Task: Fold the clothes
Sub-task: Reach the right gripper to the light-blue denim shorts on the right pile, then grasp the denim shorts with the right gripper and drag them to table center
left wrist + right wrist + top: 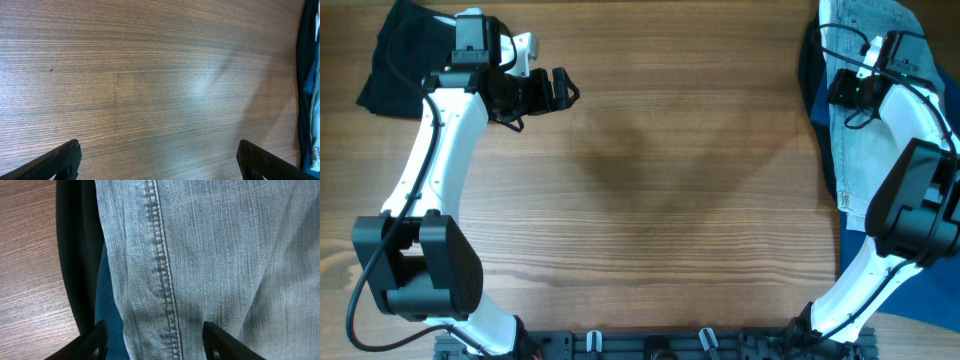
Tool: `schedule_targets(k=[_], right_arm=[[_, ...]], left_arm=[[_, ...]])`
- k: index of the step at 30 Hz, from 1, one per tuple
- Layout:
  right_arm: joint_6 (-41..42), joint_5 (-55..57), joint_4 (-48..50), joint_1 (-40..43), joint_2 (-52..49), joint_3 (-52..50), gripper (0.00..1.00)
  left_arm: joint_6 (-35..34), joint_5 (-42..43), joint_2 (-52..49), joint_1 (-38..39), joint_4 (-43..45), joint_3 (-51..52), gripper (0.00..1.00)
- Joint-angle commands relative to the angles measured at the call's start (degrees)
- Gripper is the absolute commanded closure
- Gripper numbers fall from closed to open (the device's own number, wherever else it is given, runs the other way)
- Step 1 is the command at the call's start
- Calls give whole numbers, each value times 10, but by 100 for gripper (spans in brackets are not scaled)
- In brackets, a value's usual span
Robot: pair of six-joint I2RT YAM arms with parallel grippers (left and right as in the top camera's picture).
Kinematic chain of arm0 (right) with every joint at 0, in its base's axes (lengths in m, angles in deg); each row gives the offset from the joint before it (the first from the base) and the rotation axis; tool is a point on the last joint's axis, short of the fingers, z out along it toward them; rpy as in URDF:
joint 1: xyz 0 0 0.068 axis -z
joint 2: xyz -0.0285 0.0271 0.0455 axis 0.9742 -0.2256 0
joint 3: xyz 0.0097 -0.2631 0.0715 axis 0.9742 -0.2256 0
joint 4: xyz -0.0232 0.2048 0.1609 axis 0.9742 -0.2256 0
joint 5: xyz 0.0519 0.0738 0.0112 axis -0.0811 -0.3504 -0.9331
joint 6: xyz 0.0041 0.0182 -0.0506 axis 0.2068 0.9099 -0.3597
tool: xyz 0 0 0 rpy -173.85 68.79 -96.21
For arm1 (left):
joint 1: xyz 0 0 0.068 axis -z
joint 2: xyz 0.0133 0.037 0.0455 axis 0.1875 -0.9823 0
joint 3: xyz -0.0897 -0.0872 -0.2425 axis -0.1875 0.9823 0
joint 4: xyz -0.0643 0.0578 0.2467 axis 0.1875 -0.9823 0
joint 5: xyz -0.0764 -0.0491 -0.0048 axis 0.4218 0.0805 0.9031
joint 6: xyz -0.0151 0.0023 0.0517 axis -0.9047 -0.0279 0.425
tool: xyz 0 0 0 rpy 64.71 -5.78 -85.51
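Note:
The faded light-blue denim pants [862, 150] lie along the table's right edge, on top of a dark navy-blue cloth [920, 295]. My right gripper [842, 92] hovers over the pants near their upper left edge. In the right wrist view the pants [210, 255] fill most of the frame, and my right gripper [155, 342] is open with its fingers straddling a stitched seam, holding nothing. My left gripper [555, 90] is open and empty above bare wood at the top left. In the left wrist view the left gripper [160, 160] shows only table between its fingers.
A black folded garment [395, 55] lies at the top-left corner behind the left arm. The navy-blue cloth [107, 310] and a black strip [75, 255] show left of the pants. The wooden table [660, 200] spans the middle. Cloth edges show at the left wrist view's right side [306, 75].

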Motion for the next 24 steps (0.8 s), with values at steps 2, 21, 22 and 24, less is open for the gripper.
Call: schedule_targets(k=[2,21,22,24], right_arm=[[0,14,-1,7,-15,8,42],[1,19,-3,11,-24,9,96],[0,15,-5,11,-17,9,96],[-1,-8,-12,10,9,9,96]], left_arm=[[-4,9,0,2,4,-11,0],[-3,9,0,2,5,-11,0],[-3,9,0,2,5,-11,2],[-3,9,2,0,12,-11,1]])
